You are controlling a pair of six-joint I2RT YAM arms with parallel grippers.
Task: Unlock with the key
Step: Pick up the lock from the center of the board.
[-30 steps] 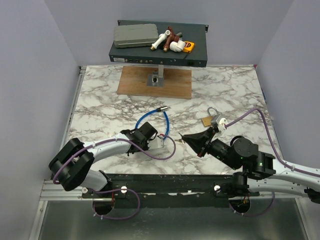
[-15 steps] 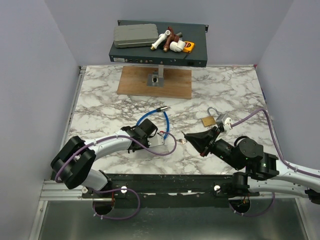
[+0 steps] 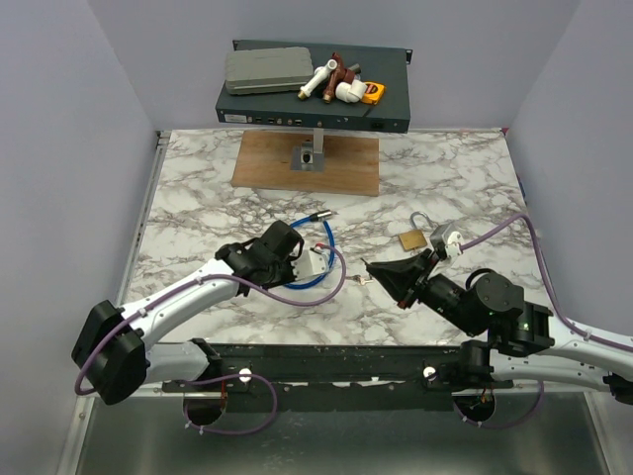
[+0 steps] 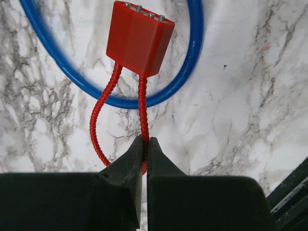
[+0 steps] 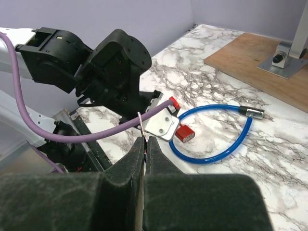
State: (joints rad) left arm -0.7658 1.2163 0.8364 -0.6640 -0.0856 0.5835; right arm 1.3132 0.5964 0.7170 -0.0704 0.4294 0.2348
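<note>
My right gripper [image 5: 146, 139] is shut on the key [image 5: 140, 122], a thin silver blade that sticks up past the tips; in the top view the gripper [image 3: 367, 269] sits mid-table. My left gripper [image 4: 144, 140] is shut on the red braided cord [image 4: 142, 106] of a small red block [image 4: 139, 37]. The block lies inside the blue cable loop [image 4: 195, 53] and also shows in the right wrist view [image 5: 184, 133]. The left gripper [image 3: 309, 259] is just left of the right gripper. The brass padlock [image 3: 413, 238] lies apart, behind the right gripper.
The blue cable's metal plug end [image 3: 320, 214] points to the right. A wooden board with a metal stand [image 3: 307, 163] lies at the back centre. A dark rack unit with pipe fittings [image 3: 313, 89] sits behind it. Purple arm cables [image 5: 86, 132] cross near the grippers.
The left arm has swung, its elbow moving left and its wrist shifting a little farther up the table over the blue loop. The right gripper with the key has barely moved.
</note>
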